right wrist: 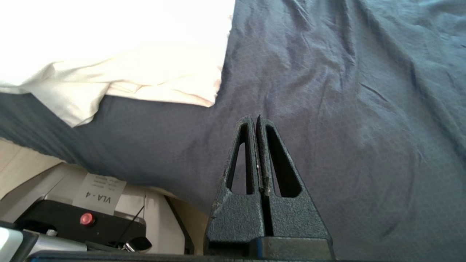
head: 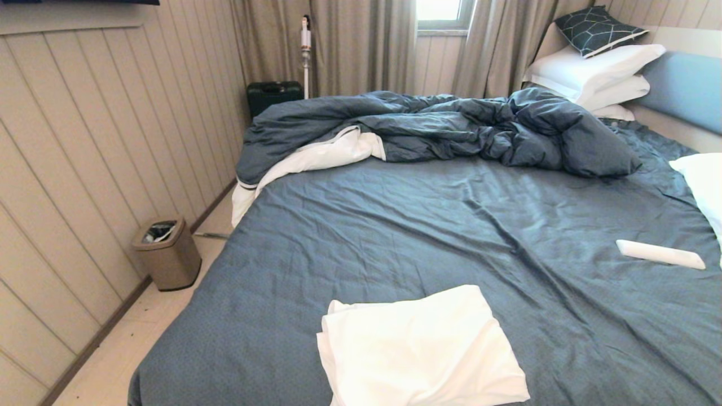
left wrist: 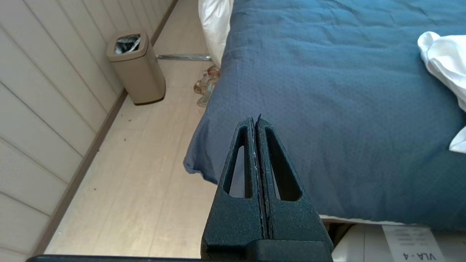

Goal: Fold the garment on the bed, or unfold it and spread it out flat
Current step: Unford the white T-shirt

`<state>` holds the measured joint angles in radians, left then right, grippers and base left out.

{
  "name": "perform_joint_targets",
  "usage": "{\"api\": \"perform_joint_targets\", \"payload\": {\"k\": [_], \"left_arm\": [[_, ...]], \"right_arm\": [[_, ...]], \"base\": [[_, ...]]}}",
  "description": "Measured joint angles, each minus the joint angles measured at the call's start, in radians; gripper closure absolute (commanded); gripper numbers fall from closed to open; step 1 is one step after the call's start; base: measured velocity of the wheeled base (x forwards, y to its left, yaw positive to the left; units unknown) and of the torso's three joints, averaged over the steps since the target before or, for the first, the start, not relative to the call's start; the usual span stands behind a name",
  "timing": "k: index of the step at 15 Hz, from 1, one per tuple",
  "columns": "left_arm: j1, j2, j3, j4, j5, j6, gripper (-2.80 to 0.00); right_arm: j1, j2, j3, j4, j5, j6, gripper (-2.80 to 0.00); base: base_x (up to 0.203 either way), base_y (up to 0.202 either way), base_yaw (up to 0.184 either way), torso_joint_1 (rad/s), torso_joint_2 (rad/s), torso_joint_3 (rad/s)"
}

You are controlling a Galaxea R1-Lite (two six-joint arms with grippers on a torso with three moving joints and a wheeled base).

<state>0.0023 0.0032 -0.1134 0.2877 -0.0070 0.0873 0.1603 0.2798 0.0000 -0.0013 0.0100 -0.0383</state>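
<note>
A white garment lies folded in a loose rectangle on the bed, near its front edge, with a few creases. The same garment shows in the left wrist view as a white fold and in the right wrist view as a layered white edge. My left gripper is shut with nothing in it, hanging off the bed's front left corner. My right gripper is shut and empty, above the bare sheet beside the garment. Neither arm shows in the head view.
A rumpled dark duvet lies across the far part of the bed, with white pillows by the blue headboard. A white remote rests on the sheet at the right. A beige bin stands on the floor at the left wall.
</note>
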Motion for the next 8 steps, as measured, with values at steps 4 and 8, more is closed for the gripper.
{"api": "perform_joint_targets", "payload": {"k": [4,8], "left_arm": [[0.000,-0.003,0.000,0.003,0.008,-0.026,0.00],[0.000,-0.003,0.007,-0.013,0.013,-0.036,0.00]], "right_arm": [[-0.142,-0.037,0.000,0.001,0.000,-0.015,0.00],[-0.159,-0.182,-0.001,0.002,0.012,-0.036,0.00]], "base": [[0.000,0.000,0.000,0.000,0.00,0.000],[0.000,0.000,0.000,0.000,0.00,0.000]]}}
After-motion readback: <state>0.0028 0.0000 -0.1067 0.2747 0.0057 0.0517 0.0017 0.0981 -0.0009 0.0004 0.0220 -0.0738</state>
